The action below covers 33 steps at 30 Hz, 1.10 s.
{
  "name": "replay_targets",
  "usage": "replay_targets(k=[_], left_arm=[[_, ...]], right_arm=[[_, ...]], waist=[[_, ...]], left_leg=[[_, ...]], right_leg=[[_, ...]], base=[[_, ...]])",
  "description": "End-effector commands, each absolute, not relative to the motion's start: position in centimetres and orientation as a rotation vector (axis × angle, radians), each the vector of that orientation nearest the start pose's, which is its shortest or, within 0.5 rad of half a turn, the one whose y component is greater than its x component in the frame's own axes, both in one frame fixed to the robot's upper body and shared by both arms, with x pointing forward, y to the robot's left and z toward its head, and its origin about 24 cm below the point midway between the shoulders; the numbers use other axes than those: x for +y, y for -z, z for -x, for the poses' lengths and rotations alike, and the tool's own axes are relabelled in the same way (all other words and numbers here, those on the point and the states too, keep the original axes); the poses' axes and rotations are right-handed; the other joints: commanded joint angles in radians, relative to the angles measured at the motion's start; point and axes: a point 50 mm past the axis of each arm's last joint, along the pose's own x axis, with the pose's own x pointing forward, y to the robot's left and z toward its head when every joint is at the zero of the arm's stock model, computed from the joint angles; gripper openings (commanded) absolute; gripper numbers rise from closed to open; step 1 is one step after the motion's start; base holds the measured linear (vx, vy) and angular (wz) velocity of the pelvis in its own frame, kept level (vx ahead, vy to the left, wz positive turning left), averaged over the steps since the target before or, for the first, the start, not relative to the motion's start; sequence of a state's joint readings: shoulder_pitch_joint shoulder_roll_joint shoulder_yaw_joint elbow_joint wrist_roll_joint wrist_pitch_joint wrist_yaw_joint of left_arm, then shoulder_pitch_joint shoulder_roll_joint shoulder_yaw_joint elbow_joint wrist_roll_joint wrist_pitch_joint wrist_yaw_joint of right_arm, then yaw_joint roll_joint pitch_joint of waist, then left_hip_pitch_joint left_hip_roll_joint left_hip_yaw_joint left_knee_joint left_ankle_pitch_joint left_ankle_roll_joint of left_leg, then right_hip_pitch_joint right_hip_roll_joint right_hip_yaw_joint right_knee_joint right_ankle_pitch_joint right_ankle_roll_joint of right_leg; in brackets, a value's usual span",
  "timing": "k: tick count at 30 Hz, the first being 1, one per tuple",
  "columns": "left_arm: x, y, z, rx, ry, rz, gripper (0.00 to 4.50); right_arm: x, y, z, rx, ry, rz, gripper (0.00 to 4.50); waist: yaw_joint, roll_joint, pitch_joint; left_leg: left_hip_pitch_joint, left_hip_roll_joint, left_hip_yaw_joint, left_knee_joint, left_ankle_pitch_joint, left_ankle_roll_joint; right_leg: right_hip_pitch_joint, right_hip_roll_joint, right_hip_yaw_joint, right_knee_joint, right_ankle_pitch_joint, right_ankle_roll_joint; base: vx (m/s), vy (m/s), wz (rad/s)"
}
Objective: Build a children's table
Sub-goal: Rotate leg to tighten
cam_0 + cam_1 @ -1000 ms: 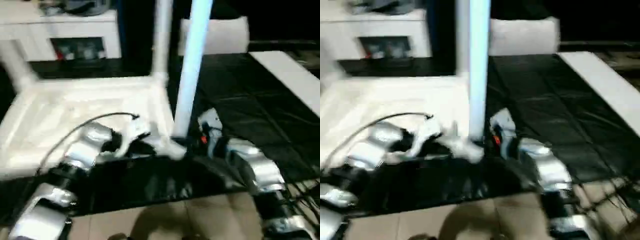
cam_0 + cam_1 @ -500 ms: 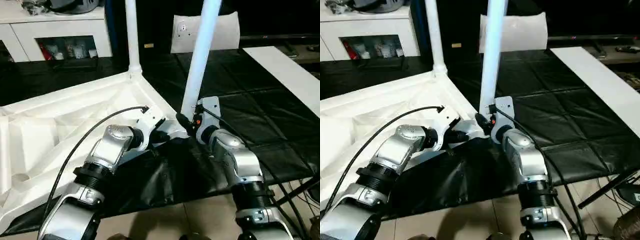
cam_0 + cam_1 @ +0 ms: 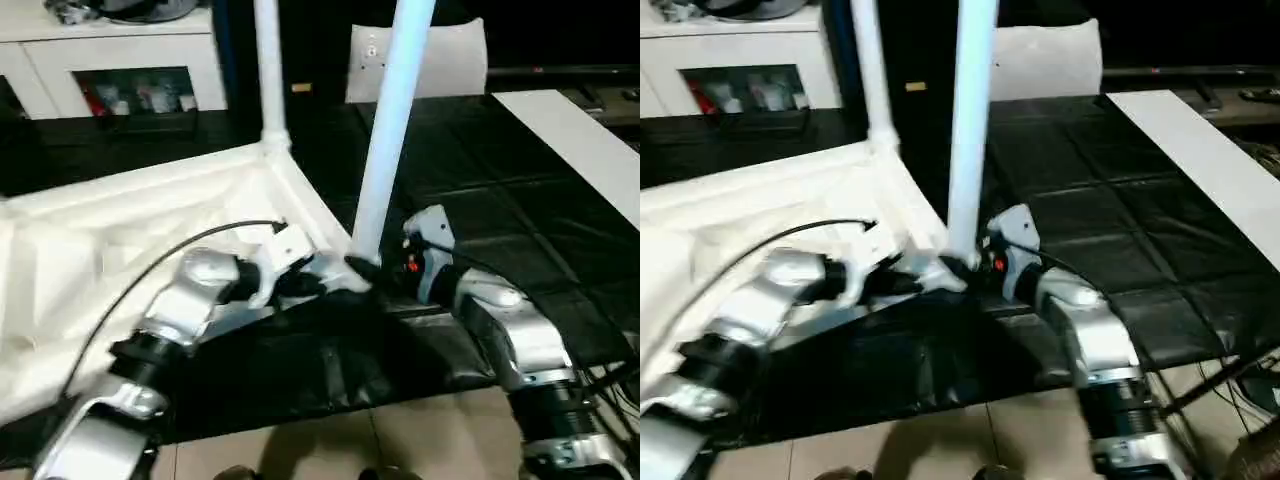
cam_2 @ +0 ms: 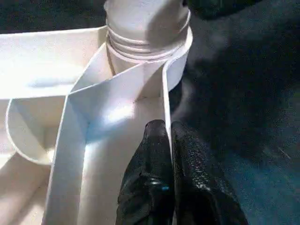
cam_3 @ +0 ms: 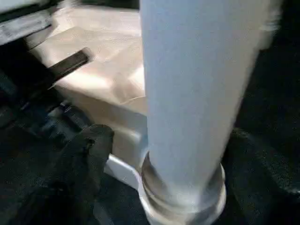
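The white tabletop (image 3: 120,230) lies upside down on the black mat, ribs facing up. One white leg (image 3: 267,70) stands upright in the far corner socket. A second leg (image 3: 385,130) stands in the near corner socket (image 4: 145,33). My left gripper (image 4: 168,129) is shut on the thin rim wall of the tabletop just beside that socket. My right gripper (image 3: 385,272) sits at the base of the near leg (image 5: 197,93). It is open, and one black finger (image 5: 89,154) stands a little apart from the leg's collar.
The black mat (image 3: 500,200) covers a table under the work, with beige tiles (image 3: 400,440) in front of it. A white cabinet (image 3: 120,60) stands at the back left. A flat white sheet (image 3: 425,60) leans at the back and a long white board (image 3: 580,140) lies at the right.
The whole picture has shifted with the camera. Both grippers stay at the near corner and the leg stays upright in its socket.
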<state>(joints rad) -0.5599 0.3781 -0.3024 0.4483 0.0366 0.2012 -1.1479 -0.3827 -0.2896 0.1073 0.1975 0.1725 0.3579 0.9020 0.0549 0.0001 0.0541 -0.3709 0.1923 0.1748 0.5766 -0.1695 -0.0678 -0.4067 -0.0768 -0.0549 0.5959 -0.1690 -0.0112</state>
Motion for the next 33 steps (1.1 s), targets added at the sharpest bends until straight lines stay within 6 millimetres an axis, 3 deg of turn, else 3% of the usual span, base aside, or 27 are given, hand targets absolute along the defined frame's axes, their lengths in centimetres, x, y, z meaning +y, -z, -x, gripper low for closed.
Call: replay_targets(k=[1, 8, 15, 29, 33], left_arm=[[11.7, -6.5, -30.3, 0.411, 1.472, -0.515, 0.0], [12.5, -6.4, -29.8, 0.452, 1.607, -0.563, 0.0], [12.8, -6.5, -29.5, 0.479, 1.71, -0.616, 0.0], [13.2, -6.4, -29.6, 0.477, 1.707, -0.618, 0.0], [13.2, -6.3, -29.6, 0.477, 1.705, -0.617, 0.0]], right_arm=[[-13.1, -7.5, -29.4, 0.245, -1.118, 0.071, 3.94], [-14.0, -8.0, -28.9, 0.269, -1.323, 0.067, 3.94], [-14.1, -7.8, -28.0, 0.326, -1.493, 0.097, 3.35], [-14.1, -7.2, -27.5, 0.365, -1.562, 0.119, 2.13], [-14.0, -7.2, -27.5, 0.366, -1.567, 0.117, 2.02]], waist=[[0.001, -0.001, -0.066], [0.029, -0.002, -0.065], [0.036, -0.004, -0.067], [0.041, -0.006, -0.066], [0.043, -0.007, -0.067]], left_leg=[[0.017, 0.034, -0.005, -0.061, -0.236, 0.049], [0.02, 0.039, -0.002, -0.063, -0.245, 0.03], [0.017, 0.037, -0.002, -0.06, -0.225, 0.036], [0.018, 0.038, -0.004, -0.061, -0.249, 0.026], [0.018, 0.038, -0.004, -0.06, -0.248, 0.025]], right_leg=[[0.051, -0.057, 0.041, -0.07, -0.242, -0.201], [0.048, -0.06, 0.04, -0.066, -0.249, -0.205], [0.051, -0.06, 0.038, -0.063, -0.247, -0.209], [0.047, -0.061, 0.038, -0.066, -0.296, -0.198], [0.048, -0.061, 0.037, -0.065, -0.298, -0.196]], base=[[0.0, 0.0, 0.0], [0.0, 0.0, 0.0], [0.0, 0.0, 0.0], [0.0, 0.0, 0.0], [0.0, 0.0, 0.0]])
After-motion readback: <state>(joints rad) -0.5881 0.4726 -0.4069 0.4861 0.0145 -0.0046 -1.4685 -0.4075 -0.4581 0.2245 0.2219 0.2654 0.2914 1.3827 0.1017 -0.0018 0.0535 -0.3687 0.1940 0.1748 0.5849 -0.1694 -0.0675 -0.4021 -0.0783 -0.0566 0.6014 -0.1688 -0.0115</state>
